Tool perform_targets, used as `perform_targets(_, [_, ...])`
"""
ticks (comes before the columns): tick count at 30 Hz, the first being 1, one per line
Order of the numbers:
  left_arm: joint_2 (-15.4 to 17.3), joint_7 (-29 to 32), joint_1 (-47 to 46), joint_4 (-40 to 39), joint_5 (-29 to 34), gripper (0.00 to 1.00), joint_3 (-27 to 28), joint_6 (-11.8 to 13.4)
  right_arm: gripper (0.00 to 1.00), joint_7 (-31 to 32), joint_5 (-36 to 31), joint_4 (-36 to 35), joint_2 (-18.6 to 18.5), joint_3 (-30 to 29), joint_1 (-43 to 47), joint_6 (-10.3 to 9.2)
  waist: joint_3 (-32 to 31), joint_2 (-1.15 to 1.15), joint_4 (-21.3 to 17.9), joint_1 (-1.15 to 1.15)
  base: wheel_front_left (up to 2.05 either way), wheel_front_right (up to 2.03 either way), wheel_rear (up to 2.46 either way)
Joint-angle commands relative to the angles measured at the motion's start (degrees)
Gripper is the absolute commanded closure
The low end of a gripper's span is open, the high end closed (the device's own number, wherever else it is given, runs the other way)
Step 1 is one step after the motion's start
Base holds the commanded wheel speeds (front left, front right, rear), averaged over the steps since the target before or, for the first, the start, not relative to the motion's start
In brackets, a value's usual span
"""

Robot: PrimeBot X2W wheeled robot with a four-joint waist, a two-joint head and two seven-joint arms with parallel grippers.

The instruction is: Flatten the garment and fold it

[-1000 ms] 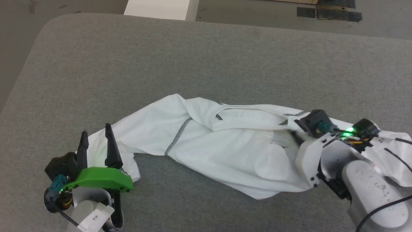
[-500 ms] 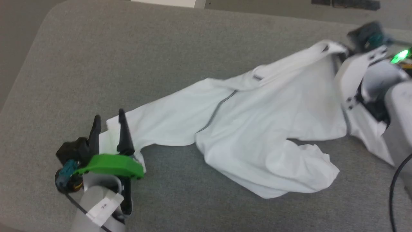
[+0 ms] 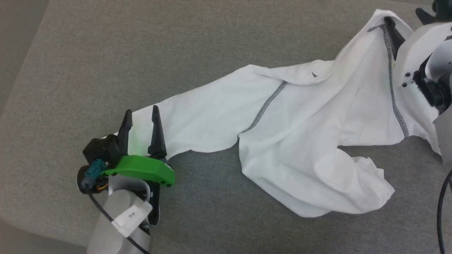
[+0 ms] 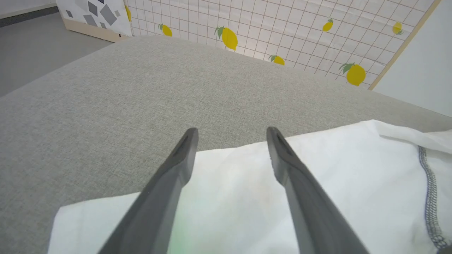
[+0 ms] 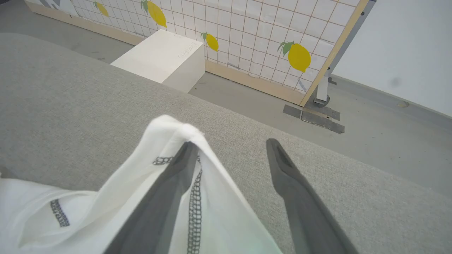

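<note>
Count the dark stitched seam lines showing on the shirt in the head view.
2. The diagonal seam crosses the middle of the shirt; the long seam runs down its right end. Folds may hide more.

At 2 o'clock in the head view, the right gripper (image 3: 408, 19) is running off the frame's edge, and its pale housing (image 3: 416, 46) is covering the T-shirt's (image 3: 282, 141) end there. In the right wrist view, fabric is draping behind one finger (image 5: 159, 208) and around its tip.
</note>
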Motion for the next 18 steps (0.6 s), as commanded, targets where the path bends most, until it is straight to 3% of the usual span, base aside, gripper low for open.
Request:
perform_targets(1, [0.1, -0.3, -1.3, 0.4, 0.9, 0.00, -0.4, -0.3, 0.00, -1.3, 0.5, -0.9, 0.9, -0.7, 2.3, -0.09, -2.1, 0.00, -2.5, -0.01, 0.00, 0.00, 0.00])
perform_targets(7, [2.1, 1.8, -5.3, 3.9, 4.3, 0.00, -3.7, -1.7, 0.00, -4.3, 2.3, -9.9, 3.8, -2.7, 13.9, -0.09, -4.9, 0.00, -8.3, -0.01, 0.00, 0.00, 0.00])
perform_targets(18, [6.5, 20.2, -18.7, 14.7, 6.9, 0.00, -8.0, -4.8, 0.00, -6.2, 3.0, -29.1, 11.8, -5.5, 34.0, -0.09, -4.5, 0.00, -17.4, -0.01, 0.00, 0.00, 0.00])
